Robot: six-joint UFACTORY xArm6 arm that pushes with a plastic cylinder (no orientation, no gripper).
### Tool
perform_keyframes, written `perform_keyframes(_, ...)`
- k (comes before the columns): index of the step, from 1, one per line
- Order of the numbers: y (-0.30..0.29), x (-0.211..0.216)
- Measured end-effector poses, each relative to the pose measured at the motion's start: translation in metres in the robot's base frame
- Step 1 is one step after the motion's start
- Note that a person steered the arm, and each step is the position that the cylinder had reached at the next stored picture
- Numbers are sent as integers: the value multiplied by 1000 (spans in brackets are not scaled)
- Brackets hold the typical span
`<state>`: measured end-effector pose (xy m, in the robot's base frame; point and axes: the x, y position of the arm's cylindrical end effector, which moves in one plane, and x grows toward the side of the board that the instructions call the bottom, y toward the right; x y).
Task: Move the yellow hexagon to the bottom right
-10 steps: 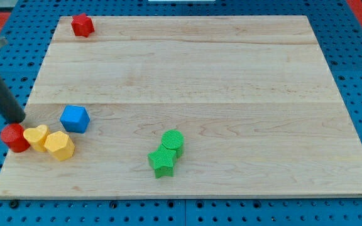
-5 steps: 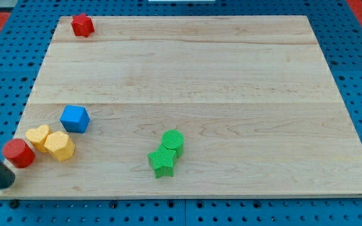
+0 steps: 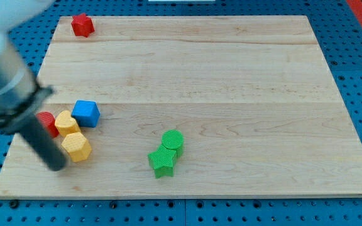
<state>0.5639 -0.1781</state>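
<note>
The yellow hexagon [image 3: 76, 147] lies near the board's left edge, in the lower half. My tip [image 3: 57, 165] rests on the board just to the lower left of it, close to or touching it. A yellow heart-like block [image 3: 66, 122] sits just above the hexagon. A red cylinder [image 3: 46, 122], partly hidden by my rod, is to the left of that. A blue cube [image 3: 86, 113] is at the upper right of the cluster.
A green cylinder [image 3: 173, 140] and a green star [image 3: 162, 161] touch each other at the bottom centre. A red hexagon-like block [image 3: 82, 25] sits at the top left corner. The wooden board [image 3: 231, 75] lies on a blue pegboard.
My tip swept from the left edge down and then right onto the board. The red cylinder, both yellow blocks and the blue cube shifted to the right and bunched together.
</note>
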Motion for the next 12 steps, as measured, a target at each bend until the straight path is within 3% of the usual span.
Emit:
perform_keyframes(1, 65, -53)
perform_keyframes(2, 89, -100)
perform_keyframes(3, 61, -138)
perform_keyframes(5, 216, -140)
perform_keyframes(6, 240, -171)
perform_keyframes(7, 300, -121)
perform_keyframes(8, 321, -90)
perform_keyframes(9, 289, -108)
perform_keyframes(10, 262, -97)
perform_keyframes(11, 310, -38)
perform_keyframes(12, 355, -18)
